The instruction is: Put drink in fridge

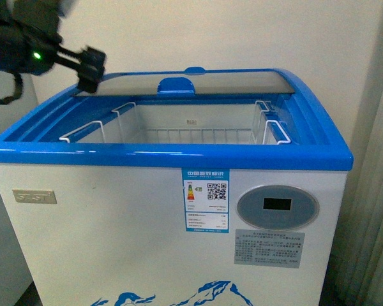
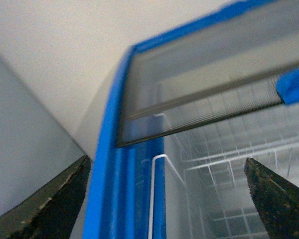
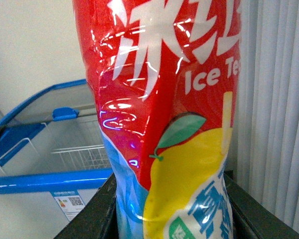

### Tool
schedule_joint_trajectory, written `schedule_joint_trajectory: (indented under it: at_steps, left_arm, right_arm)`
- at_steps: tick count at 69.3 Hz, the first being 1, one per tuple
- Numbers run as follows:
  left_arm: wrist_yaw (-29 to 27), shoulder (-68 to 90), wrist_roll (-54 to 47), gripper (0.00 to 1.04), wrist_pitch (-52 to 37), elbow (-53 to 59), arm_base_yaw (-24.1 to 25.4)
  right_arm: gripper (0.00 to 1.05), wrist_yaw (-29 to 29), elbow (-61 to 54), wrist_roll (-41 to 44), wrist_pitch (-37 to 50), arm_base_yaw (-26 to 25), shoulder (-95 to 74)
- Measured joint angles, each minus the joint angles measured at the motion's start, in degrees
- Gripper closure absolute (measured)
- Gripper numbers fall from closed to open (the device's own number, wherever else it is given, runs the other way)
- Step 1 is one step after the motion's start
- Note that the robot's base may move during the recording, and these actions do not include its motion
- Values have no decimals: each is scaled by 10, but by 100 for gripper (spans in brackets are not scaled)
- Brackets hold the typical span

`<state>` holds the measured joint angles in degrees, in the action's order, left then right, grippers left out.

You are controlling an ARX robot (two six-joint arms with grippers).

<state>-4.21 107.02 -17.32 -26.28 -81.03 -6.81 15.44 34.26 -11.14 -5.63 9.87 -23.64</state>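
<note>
The fridge point(image 1: 172, 156), white with a blue rim, stands in front of me with its glass lid point(image 1: 242, 81) slid to the back, leaving the inside uncovered. My left gripper point(image 1: 89, 69) hovers over the fridge's back left corner. In the left wrist view that gripper point(image 2: 167, 199) is open and empty, spanning the blue rim point(image 2: 102, 189) and a wire basket. The drink point(image 3: 164, 99), with a red label, white lettering and a yellow lemon picture, fills the right wrist view. My right gripper point(image 3: 172, 221) is shut on it, off to the right of the fridge point(image 3: 40, 181). The bottle's cap is out of view.
White wire baskets point(image 1: 96, 131) point(image 1: 274, 131) hang at the left and right ends inside the fridge. A blue lid handle point(image 1: 176, 84) sits at the back middle. Pale vertical blinds point(image 1: 376, 191) hang to the right. A grey-white cabinet point(image 1: 0, 210) stands at the left.
</note>
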Motion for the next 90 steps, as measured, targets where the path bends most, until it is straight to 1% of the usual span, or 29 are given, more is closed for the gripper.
schedule_joint_trajectory:
  at_steps: [5, 10, 12, 13, 17, 18, 21, 22, 25, 26, 31, 36, 37, 38, 39, 42, 43, 46, 47, 49, 52, 55, 57, 58, 60, 64, 72, 78, 90]
  left_arm:
    - [-5, -100, 77, 30, -78, 131, 7]
    - [-4, -183, 117, 40, -121, 242, 14]
    - [-3, -216, 130, 45, -136, 289, 17]
    - [-3, -226, 133, 47, -141, 305, 18]
    - [-3, -261, 148, 56, -158, 368, 24]
    - [-2, -265, 149, 58, -161, 379, 25]
    - [-1, -279, 156, 65, -171, 420, 29]
    - [0, -281, 158, 67, -173, 429, 29]
    - [4, -287, 161, 74, -181, 464, 30]
    - [5, -289, 162, 75, -182, 473, 31]
    - [11, -305, 165, 86, -193, 515, 32]
    - [13, -329, 167, 97, -203, 546, 35]
    - [16, -338, 167, 100, -207, 555, 37]
    - [18, -343, 168, 102, -208, 557, 40]
    - [28, -347, 169, 103, -210, 563, 43]
    - [39, -363, 170, 102, -214, 580, 54]
    - [39, -367, 170, 102, -215, 584, 56]
    - [40, -381, 170, 102, -218, 600, 63]
    - [40, -384, 170, 102, -218, 604, 64]
    - [39, -390, 170, 102, -218, 612, 66]
    - [40, -402, 170, 102, -219, 628, 66]
    - [42, -416, 170, 102, -219, 643, 66]
    - [42, -422, 170, 102, -218, 649, 66]
    - [42, -425, 170, 102, -218, 653, 66]
    - [42, -435, 170, 102, -218, 662, 66]
    - [42, -452, 170, 102, -217, 677, 66]
    - [42, -496, 170, 102, -205, 708, 66]
    - [42, -524, 170, 102, -194, 725, 66]
    - [42, -577, 170, 102, -165, 750, 66]
  right_arm:
    - [65, 0, 0, 0, 0, 0, 0]
    - [65, 1, 0, 0, 0, 0, 0]
    - [65, -16, 4, 4, -16, -9, -7]
    - [65, -58, 21, 14, -54, -23, -14]
    - [65, -156, 66, 37, -150, -61, -39]
    - [65, -202, 88, 56, -193, -79, -50]
    - [65, -264, 114, 80, -246, -104, -68]
    - [65, -300, 127, 93, -274, -118, -80]
    - [65, -348, 139, 125, -291, -133, -104]
    - [65, -372, 145, 144, -291, -139, -121]
    - [65, -416, 176, 209, -262, -142, -179]
    - [65, -407, 221, 276, -217, -132, -247]
    - [65, -404, 229, 296, -211, -129, -258]
    - [65, -400, 237, 303, -206, -127, -270]
    - [65, -393, 255, 330, -198, -122, -294]
    - [65, -383, 280, 372, -190, -115, -332]
    - [65, -374, 297, 408, -187, -110, -358]
    - [65, -361, 323, 446, -188, -101, -397]
    - [65, -354, 341, 484, -190, -95, -423]
    - [65, -349, 360, 506, -194, -89, -448]
    - [65, -336, 400, 575, -199, -77, -506]
    - [65, -321, 430, 614, -202, -68, -552]
    - [65, -307, 460, 664, -205, -56, -597]
    - [65, -303, 470, 671, -206, -53, -611]
    - [65, -296, 501, 715, -207, -43, -653]
    - [65, -279, 555, 770, -209, -28, -717]
    - [65, -239, 696, 850, -243, 5, -839]
    - [65, -230, 767, 870, -262, 21, -888]
    - [65, -219, 842, 881, -271, 47, -949]
